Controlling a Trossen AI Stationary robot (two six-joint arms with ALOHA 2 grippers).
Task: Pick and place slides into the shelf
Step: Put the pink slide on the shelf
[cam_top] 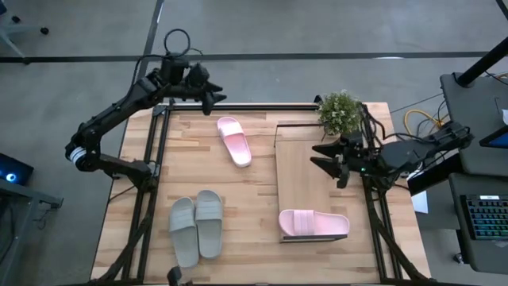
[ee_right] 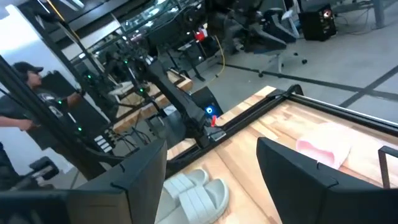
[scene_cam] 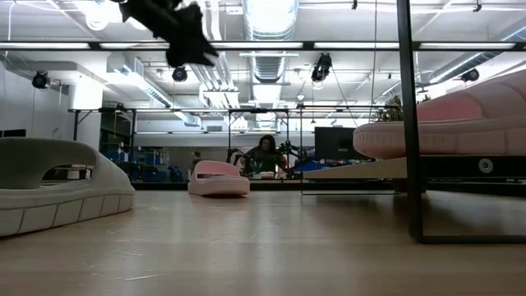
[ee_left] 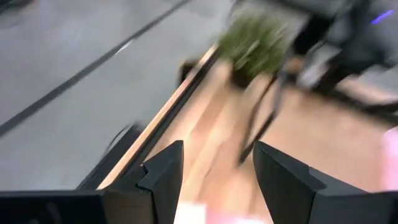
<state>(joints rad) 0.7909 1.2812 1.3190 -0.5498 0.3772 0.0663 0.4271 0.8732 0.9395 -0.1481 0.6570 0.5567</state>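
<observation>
One pale pink slide (cam_top: 234,141) lies sole down on the tabletop near the far edge; it also shows in the low view (scene_cam: 218,178) and the right wrist view (ee_right: 326,146). The other pink slide (cam_top: 313,224) rests on the near end of the shelf (cam_top: 302,171), raised in the low view (scene_cam: 460,123). The grey-green pair (cam_top: 196,226) lies side by side near the table's near edge. My left gripper (cam_top: 216,97) hangs open in the air just beyond the loose pink slide (ee_left: 205,216). My right gripper (cam_top: 317,155) is open above the shelf's right edge.
A small potted plant (cam_top: 340,111) stands at the shelf's far right corner. The shelf's black frame post (scene_cam: 408,123) rises at the right in the low view. Bare plank top lies between the grey-green pair and the shelf. People (scene_cam: 265,156) stand in the room beyond the table.
</observation>
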